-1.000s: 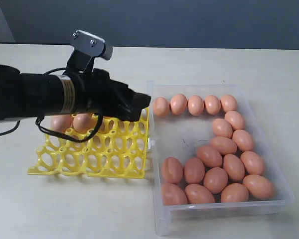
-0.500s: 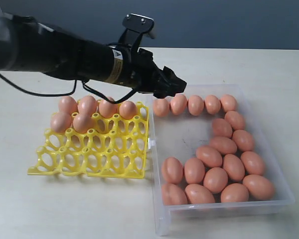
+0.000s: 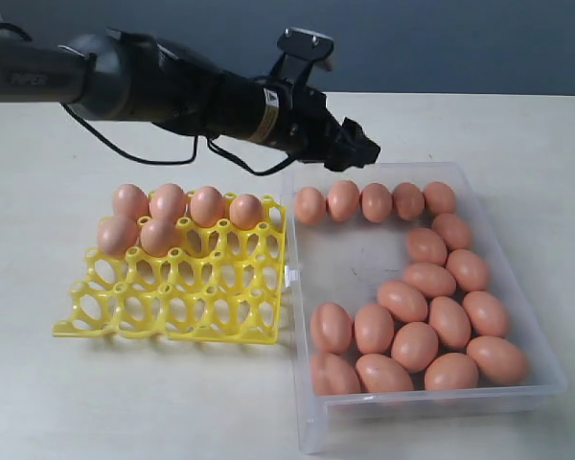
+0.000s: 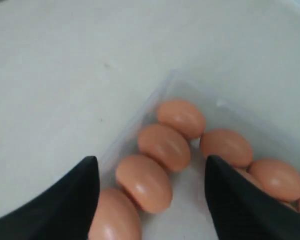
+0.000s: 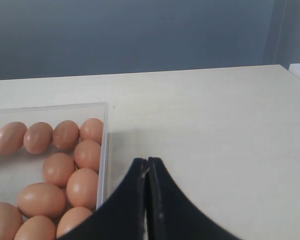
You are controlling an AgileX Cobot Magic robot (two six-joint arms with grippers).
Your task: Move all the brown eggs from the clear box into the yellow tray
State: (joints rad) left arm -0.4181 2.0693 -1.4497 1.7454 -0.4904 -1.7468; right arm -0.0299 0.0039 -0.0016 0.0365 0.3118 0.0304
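Eggs point(image 3: 414, 346), smooth, matte and orange-brown with no markings, lay in two places. Nineteen sat in the clear box point(image 3: 431, 407), a shallow transparent bin on the right side of the table point(image 3: 125, 402). Five of them ran in a row along its far wall, and the rest curved down the right side and gathered in the near half, leaving a bare scuffed patch at the middle left. Six more stood in the cups of the yellow tray point(image 3: 172, 307), just beside the box on its left: four along the far row and two in the row nearer the camera, at the left end. The other cups of the lattice held nothing.

The left gripper point(image 3: 361, 149) hung above the far left corner of the box, over the row of five. Its jaws stood wide apart and held nothing; the left wrist view showed the eggs of that row in the gap between them, below and untouched. The right gripper point(image 5: 148, 163) was over bare table beside the right wall of the box, its jaws pressed together and empty.
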